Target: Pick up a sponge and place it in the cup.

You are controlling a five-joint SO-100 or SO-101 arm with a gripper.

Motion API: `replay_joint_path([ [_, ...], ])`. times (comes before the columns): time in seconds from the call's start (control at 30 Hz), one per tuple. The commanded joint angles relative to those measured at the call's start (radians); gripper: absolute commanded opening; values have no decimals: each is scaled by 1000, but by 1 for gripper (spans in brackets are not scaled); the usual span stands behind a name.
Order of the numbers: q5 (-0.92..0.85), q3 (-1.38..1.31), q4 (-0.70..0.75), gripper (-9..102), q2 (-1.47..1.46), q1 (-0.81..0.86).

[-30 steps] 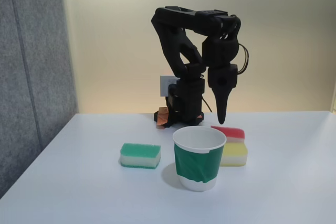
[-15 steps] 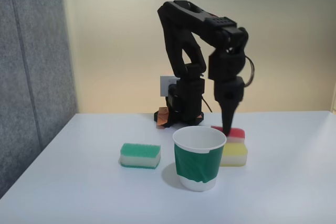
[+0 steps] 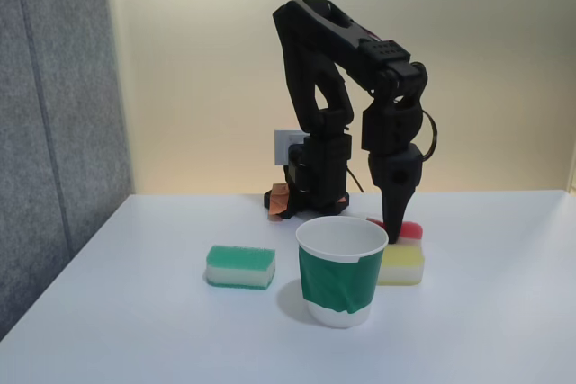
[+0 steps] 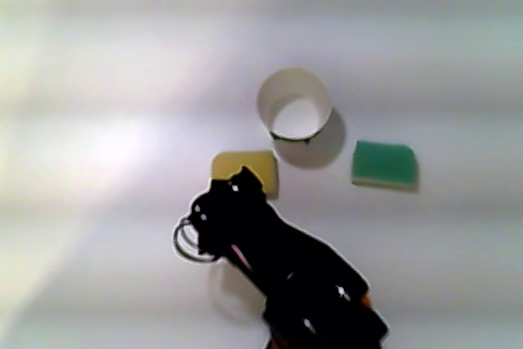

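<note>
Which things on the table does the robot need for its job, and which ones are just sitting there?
Needed for the job:
- the red sponge, behind the yellow one
- the cup with the green band
- the gripper, its fingers pointing down at the red sponge

Just lying about:
- the yellow sponge, beside the cup
- the green sponge, on the cup's other side

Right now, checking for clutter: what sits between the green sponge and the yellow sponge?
In the fixed view, the cup stands between the green sponge and the yellow sponge.
</note>
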Motion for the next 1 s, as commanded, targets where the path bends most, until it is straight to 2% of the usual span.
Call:
replay_joint_path([
  [0.0, 0, 2, 37, 0, 67, -8],
  [0.27, -230, -169, 278, 0, 278, 83],
  [0.37, -307, -249, 313, 0, 331, 107],
  [0.97, -959, -709, 316, 0, 132, 454],
])
